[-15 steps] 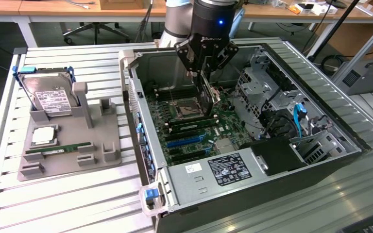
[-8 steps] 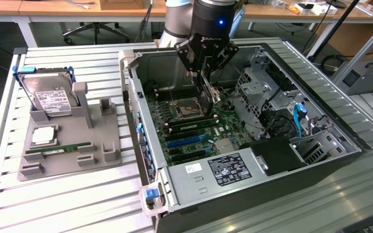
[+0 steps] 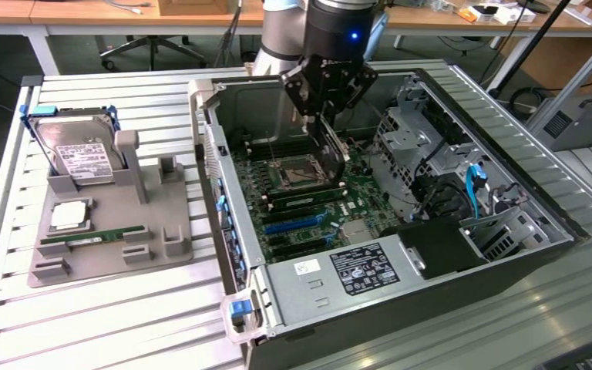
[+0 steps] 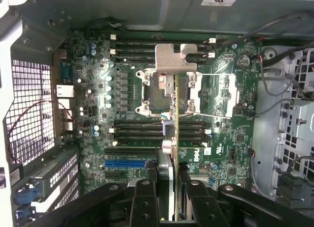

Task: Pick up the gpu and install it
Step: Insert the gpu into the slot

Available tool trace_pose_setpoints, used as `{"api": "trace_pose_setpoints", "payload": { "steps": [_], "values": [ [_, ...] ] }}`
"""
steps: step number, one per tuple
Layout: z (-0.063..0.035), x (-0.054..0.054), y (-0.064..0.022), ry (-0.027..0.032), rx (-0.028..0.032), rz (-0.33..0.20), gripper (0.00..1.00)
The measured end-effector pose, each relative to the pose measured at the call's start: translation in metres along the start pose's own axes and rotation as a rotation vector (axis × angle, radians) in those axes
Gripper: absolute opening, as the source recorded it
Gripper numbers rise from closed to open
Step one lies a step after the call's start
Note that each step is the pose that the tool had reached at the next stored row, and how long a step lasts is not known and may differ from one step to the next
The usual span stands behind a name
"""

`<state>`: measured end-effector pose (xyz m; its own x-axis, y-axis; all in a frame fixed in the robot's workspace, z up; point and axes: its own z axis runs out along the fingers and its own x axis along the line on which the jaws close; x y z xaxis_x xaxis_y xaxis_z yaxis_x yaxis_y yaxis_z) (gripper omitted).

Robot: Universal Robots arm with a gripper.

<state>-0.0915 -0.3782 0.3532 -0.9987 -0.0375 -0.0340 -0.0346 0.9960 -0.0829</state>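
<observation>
Mid-install: tool (image 3: 324, 116) partway shut on the gpu (image 3: 335, 150), upper middle. Needs lining up with the blue slot (image 3: 294, 223).

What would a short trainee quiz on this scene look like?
1. True or false: the pincer is shut on the gpu, holding it on edge over the motherboard.
2. Choose one: where is the hard drive? A) inside the computer; B) standing in the grey holder at the exterior view's left; C) in the pincer.
3. Fill in: the narrow green stick lying flat on the holder is a ____ stick.

Key: 1 true; 2 B; 3 RAM.
</observation>
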Motion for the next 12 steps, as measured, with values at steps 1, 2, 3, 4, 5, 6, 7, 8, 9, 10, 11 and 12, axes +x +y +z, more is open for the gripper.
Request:
{"api": "trace_pose_setpoints", "payload": {
  "steps": [1, 2, 3, 4, 5, 6, 7, 8, 9, 10, 11, 12],
  "values": [
    [0.0001, 0.0, -0.0003, -0.0021, -0.0008, -0.025, 0.27],
    [0.0002, 0.0, -0.0005, -0.0041, -0.0016, -0.049, 0.27],
    [0.0004, 0.0, -0.0008, -0.0069, -0.0027, -0.083, 0.27],
    [0.0004, 0.0, -0.001, -0.009, -0.0034, -0.109, 0.27],
    [0.0005, 0.0, -0.0011, -0.0114, -0.0042, -0.139, 0.27],
    [0.0006, 0.0, -0.0012, -0.014, -0.0052, -0.169, 0.27],
    [0.0007, 0.0, -0.0013, -0.0172, -0.0061, -0.208, 0.27],
    [0.0008, 0.0, -0.0014, -0.0201, -0.0068, -0.244, 0.27],
    [0.0008, 0.0, -0.0015, -0.0232, -0.0074, -0.282, 0.27],
    [0.0009, 0.0, -0.0016, -0.0244, -0.0076, -0.297, 0.27],
    [0.0009, 0.0, -0.0016, -0.0249, -0.0076, -0.303, 0.27],
    [0.0009, 0.0, -0.0016, -0.0254, -0.0077, -0.309, 0.27]
  ]
}}
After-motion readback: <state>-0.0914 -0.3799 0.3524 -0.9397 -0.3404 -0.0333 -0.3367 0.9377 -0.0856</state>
